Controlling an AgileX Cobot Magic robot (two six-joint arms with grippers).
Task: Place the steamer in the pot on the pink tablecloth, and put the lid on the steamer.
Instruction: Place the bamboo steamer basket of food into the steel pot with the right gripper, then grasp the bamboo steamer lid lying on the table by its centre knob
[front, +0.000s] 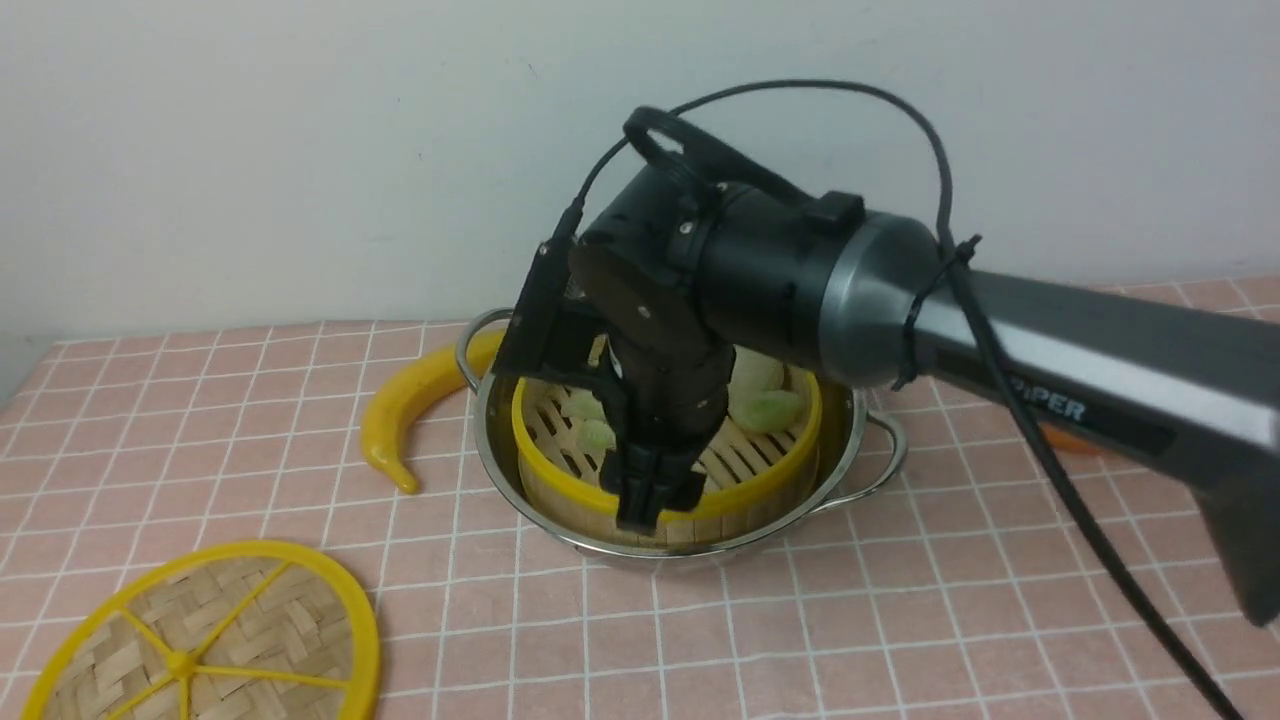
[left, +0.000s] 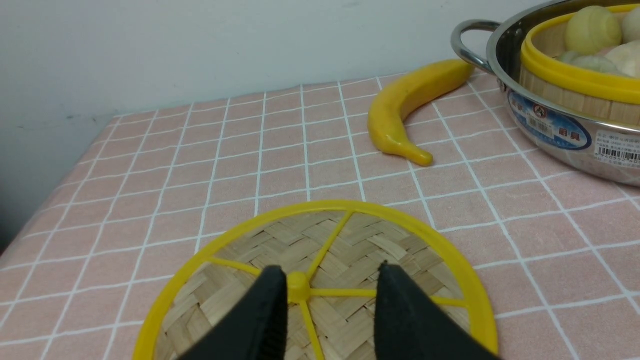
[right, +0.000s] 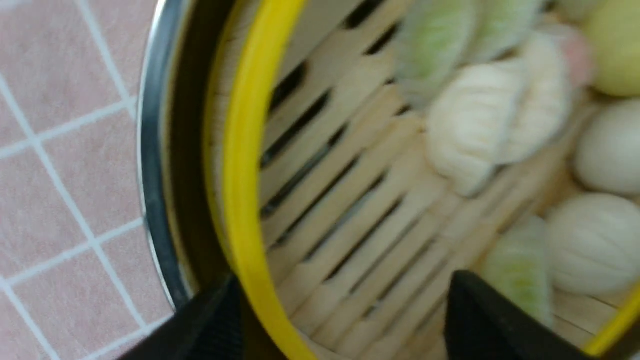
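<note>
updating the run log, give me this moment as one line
steamer: in pot | lid: on tablecloth, off steamer | right tool: open, straddling steamer rim | left tool: part open above table, short of lid

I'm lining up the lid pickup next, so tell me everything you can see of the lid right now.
The lid is a flat round disc of woven bamboo, with a thick yellow rim, thin yellow spokes and a small yellow centre knob. It lies flat, knob up, on the pink tablecloth, apart from the pot. The front view cuts off its near edge. The left gripper is part open above the table, short of the lid; it is not touching the lid.
</note>
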